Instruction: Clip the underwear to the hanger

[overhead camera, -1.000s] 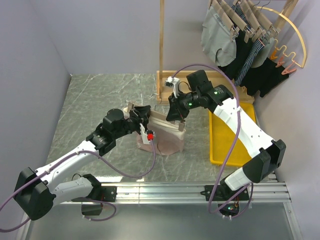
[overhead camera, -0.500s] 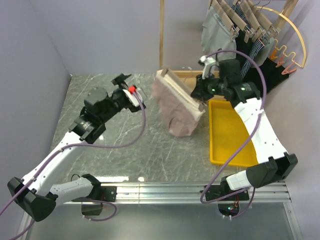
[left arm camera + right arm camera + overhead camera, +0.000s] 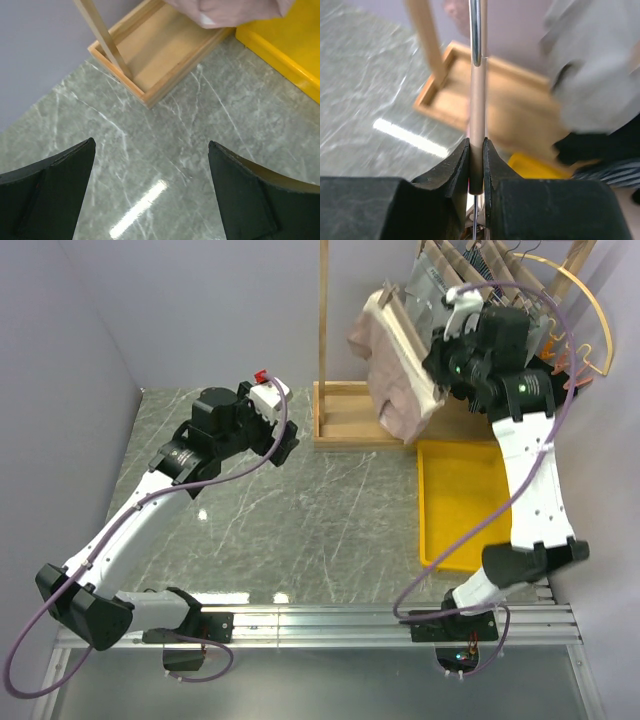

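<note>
The dusty-pink underwear (image 3: 398,375) hangs from the light-wood hanger (image 3: 409,340), which is tilted and held high at the back right, close to the rack of hung garments. My right gripper (image 3: 446,368) is shut on the hanger. In the right wrist view its jaws (image 3: 476,167) pinch the hanger's stem (image 3: 477,115), with the metal hook above. My left gripper (image 3: 282,436) hovers over the table's middle left, open and with nothing in it. Between its dark fingers (image 3: 260,200) only marble shows, and the underwear's lower edge (image 3: 225,9) is at the top.
A wooden stand with an upright post (image 3: 323,330) and a tray base (image 3: 345,426) stands at the back. A yellow tray (image 3: 465,502) lies on the right. Grey briefs (image 3: 440,315), dark garments and a gold wire arch (image 3: 592,310) hang at the back right.
My right arm lifted the hanger with the underwear from the table's middle up to the back right. My left gripper opened fully and rose a little.
</note>
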Robot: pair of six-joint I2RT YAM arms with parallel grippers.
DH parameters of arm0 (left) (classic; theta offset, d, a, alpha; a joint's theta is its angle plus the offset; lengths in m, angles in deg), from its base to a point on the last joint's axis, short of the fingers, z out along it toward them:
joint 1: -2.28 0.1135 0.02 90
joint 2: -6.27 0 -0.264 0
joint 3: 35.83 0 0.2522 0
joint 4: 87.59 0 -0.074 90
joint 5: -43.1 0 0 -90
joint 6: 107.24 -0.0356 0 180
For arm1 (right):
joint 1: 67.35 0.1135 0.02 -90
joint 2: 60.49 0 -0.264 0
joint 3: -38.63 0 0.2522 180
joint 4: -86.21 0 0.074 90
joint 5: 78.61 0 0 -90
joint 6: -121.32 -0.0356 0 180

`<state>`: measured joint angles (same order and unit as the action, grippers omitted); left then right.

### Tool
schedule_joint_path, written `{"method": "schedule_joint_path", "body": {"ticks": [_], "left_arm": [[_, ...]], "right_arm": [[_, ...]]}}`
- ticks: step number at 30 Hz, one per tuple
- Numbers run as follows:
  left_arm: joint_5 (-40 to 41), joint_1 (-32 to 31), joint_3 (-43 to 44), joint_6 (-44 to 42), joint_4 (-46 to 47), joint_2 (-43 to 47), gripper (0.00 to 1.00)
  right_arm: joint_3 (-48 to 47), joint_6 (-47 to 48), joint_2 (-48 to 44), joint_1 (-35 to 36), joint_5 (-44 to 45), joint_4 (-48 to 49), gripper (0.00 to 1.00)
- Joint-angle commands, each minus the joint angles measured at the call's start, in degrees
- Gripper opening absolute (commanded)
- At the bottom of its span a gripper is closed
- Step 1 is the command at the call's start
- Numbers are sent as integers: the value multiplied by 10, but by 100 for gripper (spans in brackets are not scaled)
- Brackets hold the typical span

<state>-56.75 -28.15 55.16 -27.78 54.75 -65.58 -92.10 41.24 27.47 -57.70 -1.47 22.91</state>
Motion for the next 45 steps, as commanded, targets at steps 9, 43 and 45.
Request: {"method": "schedule_joint_path", "body": {"ticks": [9,43,45], "left_arm": [[-26,6,-59,61,25,49,99],[-56,67,-101,89,36,73,99],[-54,68,-96,85,32,68,99]], "right_arm": [[-212,35,143,-18,69,82,0],[-291,-7,278,-25,125,341,0],[-294,-6,287,-25,128,346,0]]}}
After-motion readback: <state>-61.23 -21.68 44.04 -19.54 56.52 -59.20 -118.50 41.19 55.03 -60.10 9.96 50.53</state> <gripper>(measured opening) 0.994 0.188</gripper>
